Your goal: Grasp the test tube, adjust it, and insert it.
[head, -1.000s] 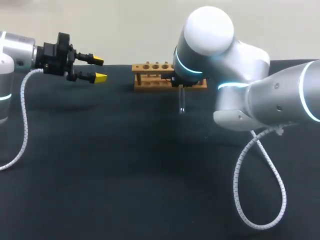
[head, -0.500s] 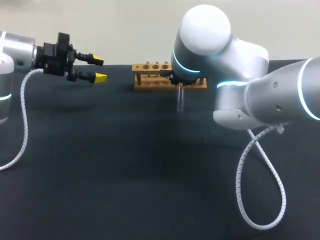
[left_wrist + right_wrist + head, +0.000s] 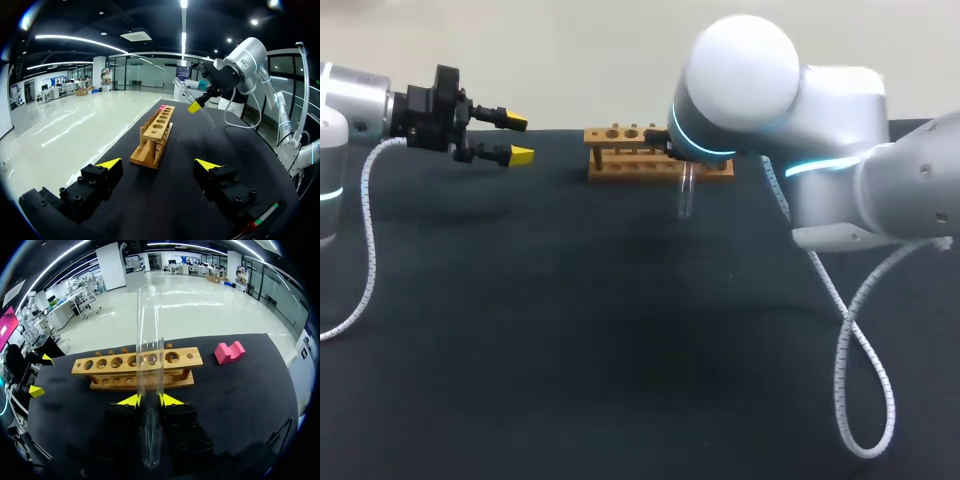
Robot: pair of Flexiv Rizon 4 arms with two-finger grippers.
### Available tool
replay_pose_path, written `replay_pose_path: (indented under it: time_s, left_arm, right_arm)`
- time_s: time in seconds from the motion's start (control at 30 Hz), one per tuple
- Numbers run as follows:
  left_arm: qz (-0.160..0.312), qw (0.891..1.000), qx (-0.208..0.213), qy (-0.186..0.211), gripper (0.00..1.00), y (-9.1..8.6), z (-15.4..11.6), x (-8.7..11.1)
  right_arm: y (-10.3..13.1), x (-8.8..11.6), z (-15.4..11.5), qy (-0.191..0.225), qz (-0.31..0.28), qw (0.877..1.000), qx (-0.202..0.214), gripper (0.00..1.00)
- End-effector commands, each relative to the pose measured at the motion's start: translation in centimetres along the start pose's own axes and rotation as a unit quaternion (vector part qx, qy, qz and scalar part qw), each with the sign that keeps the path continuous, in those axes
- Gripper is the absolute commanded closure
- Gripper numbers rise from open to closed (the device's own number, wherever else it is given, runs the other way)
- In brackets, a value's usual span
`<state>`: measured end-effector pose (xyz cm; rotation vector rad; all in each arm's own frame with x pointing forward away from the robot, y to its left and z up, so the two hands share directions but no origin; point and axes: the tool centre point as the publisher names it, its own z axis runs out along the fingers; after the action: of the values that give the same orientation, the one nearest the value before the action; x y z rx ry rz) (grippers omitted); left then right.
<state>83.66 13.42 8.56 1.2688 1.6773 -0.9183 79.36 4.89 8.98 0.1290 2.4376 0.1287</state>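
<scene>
A clear glass test tube (image 3: pixel 150 340) is clamped between the yellow tips of my right gripper (image 3: pixel 149 400), which is shut on it. In the head view the tube (image 3: pixel 686 195) hangs nearly upright just in front of the wooden rack (image 3: pixel 620 152), with its bottom end above the table. The rack (image 3: pixel 137 361) has a row of several holes and lies just ahead of the right gripper. My left gripper (image 3: pixel 515 138) is open and holds nothing, off to the rack's left. From the left wrist view the rack (image 3: pixel 156 135) stands ahead, with the held tube (image 3: pixel 192 100) beyond it.
A small pink block (image 3: pixel 229 352) sits on the black table by the rack's right end. My right arm's bulky links (image 3: pixel 740 90) hide part of the rack in the head view. White cables hang from both arms over the table.
My right arm's elbow has swung to the right and the tube has risen slightly, staying in front of the rack. The left arm has not moved.
</scene>
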Motion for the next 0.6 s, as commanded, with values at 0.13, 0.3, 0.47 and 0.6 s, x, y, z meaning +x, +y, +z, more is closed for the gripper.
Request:
replay_pose_path:
  time_s: [0.13,0.3,0.47,0.6]
  left_arm:
    - [0.002,1.0,-0.003,-0.001,0.0,-0.2,0.0,0.1]
    - [0.002,1.0,-0.003,-0.001,0.0,-0.2,0.0,0.1]
    - [0.002,1.0,-0.003,-0.001,0.0,-0.2,0.0,0.1]
    - [0.002,1.0,-0.003,-0.001,0.0,-0.2,0.0,0.1]
  right_arm:
    - [-0.5,0.0,-2.5,-0.06,-0.002,0.998,-0.007,1.0]
    - [-0.4,-0.3,-3.2,-0.067,-0.002,0.998,-0.008,1.0]
    - [-0.3,-0.4,-3.3,-0.061,-0.003,0.998,-0.012,1.0]
    - [-0.3,-0.4,-3.3,-0.061,-0.003,0.998,-0.012,1.0]
